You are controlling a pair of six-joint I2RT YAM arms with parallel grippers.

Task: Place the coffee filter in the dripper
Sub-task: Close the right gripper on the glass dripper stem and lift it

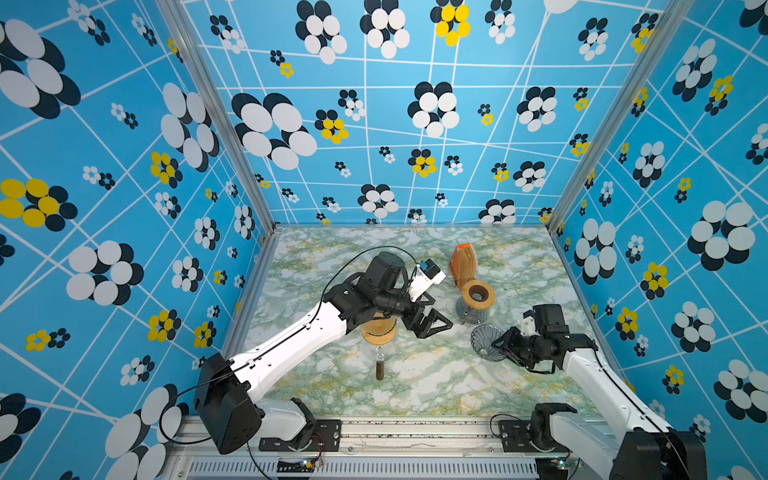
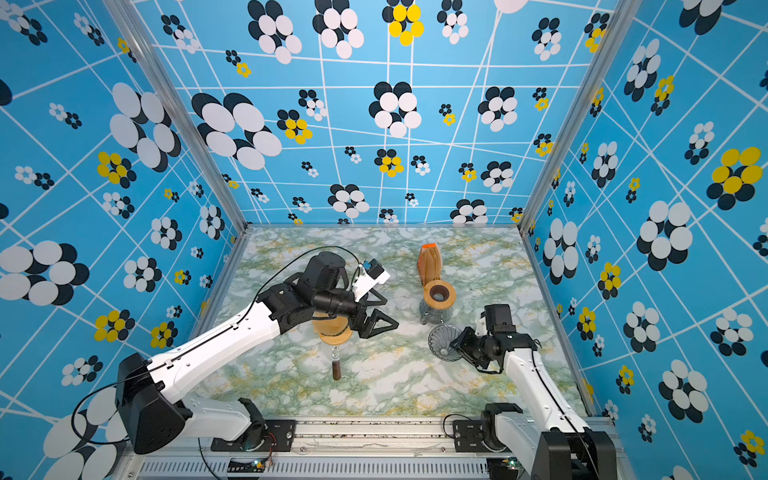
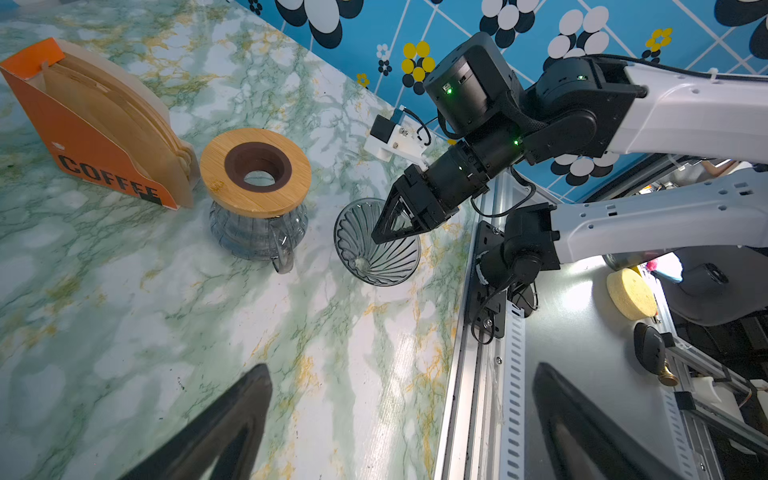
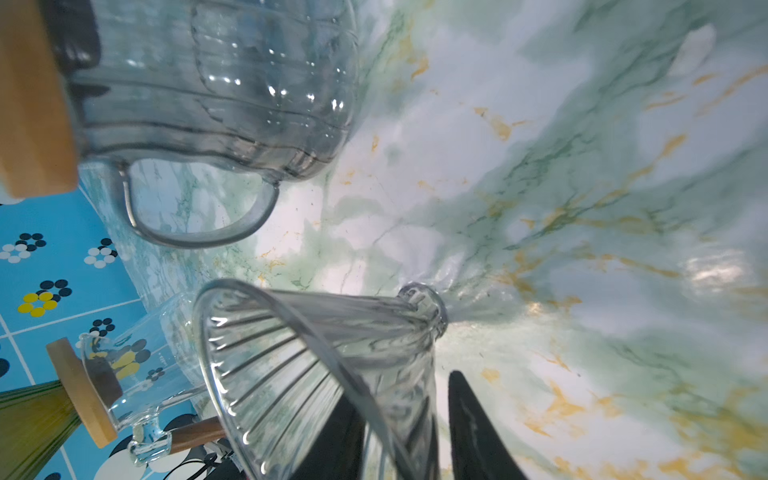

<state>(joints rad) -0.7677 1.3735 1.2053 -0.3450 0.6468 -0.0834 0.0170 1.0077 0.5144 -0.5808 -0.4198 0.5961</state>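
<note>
The coffee filters [image 1: 464,262] [image 2: 430,263] are a stack of brown paper cones in an orange box marked COFFEE [image 3: 104,124], at the back of the table. The dripper [image 1: 482,338] [image 2: 442,340] [image 3: 374,253] [image 4: 291,365], a ribbed clear glass cone, stands upright, wide rim up, near the right. My right gripper [image 1: 495,343] [image 2: 456,343] [image 3: 377,239] [image 4: 403,390] straddles its rim wall, one finger inside and one outside. A thin gap still shows beside the outer finger [image 4: 469,415]. My left gripper [image 1: 444,313] [image 2: 392,313] [image 3: 401,370] hovers wide open and empty, left of the dripper.
A glass carafe with a holed wooden lid [image 1: 478,294] [image 2: 439,294] [image 3: 255,166] [image 4: 208,83] stands between the box and the dripper. Another glass vessel with a wooden lid and handle [image 1: 378,332] [image 2: 332,330] [image 4: 95,390] sits under my left arm. A metal rail [image 3: 478,332] borders the table's front.
</note>
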